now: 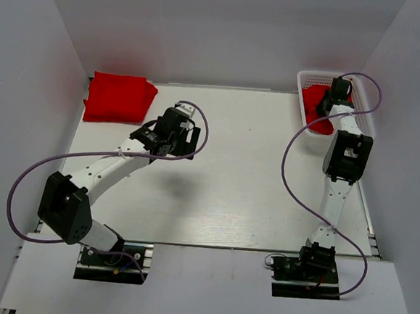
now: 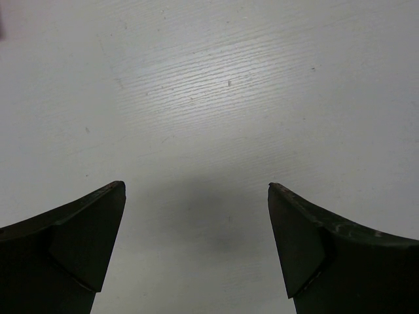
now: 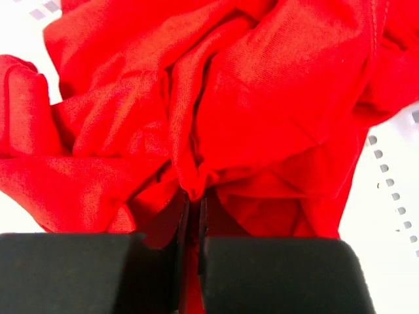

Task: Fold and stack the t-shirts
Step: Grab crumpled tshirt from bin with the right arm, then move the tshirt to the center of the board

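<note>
Plain bright red folded cloth t-shirt [image 1: 118,97] and equally plain red crumpled cloth t-shirt [image 3: 262,85]; white plastic mesh basket [image 1: 311,76] with its regular grid of holes; white desk [image 1: 230,180] with faint grey grain streaks; matt black left pincer [image 2: 196,190] and right pincer [image 3: 194,209]; lilac cables [image 1: 283,163].

I have two: left pincer [image 2: 196,190] and right pincer [image 3: 194,203]. One white basket [image 1: 303,81]. Red t-shirts: one crumpled heap [image 3: 262,98] at my right pincer, one folded pile [image 1: 118,97] beyond my left.
</note>
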